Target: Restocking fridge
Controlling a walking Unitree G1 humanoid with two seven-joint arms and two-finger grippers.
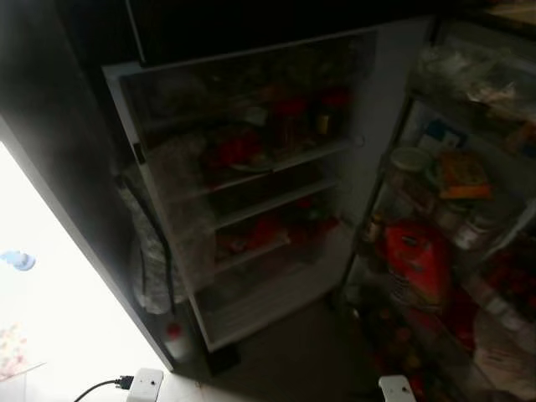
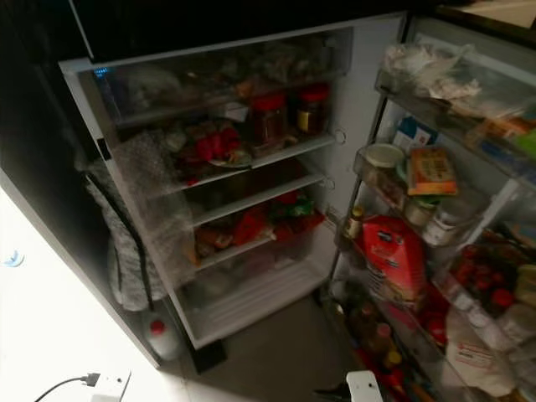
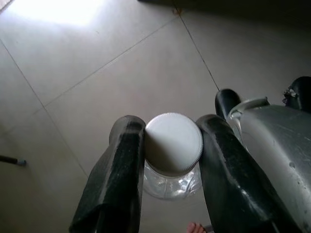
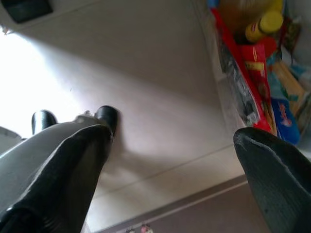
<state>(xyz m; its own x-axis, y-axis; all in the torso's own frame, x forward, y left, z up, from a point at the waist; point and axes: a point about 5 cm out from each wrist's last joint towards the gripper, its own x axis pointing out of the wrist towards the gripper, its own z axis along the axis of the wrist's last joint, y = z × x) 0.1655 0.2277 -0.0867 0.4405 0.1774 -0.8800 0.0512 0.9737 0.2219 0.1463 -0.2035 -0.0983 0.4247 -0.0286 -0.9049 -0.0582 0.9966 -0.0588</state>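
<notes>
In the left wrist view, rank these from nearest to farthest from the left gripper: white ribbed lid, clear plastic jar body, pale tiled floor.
1. The white ribbed lid, pinched between the fingers of the left gripper.
2. The clear plastic jar body, just beyond the lid.
3. The pale tiled floor, well beyond the jar.

Pale tiled floor point(image 3: 97, 63), thin grout lines crossing diagonally. White left arm housing with black cable point(image 1: 96, 389) low in front of the bright floor patch, left of the open appliance. Small white red-capped plastic bottle point(image 2: 164, 337) standing on floor. Grey patterned cloth point(image 2: 126, 251) hanging above the bottle.
</notes>
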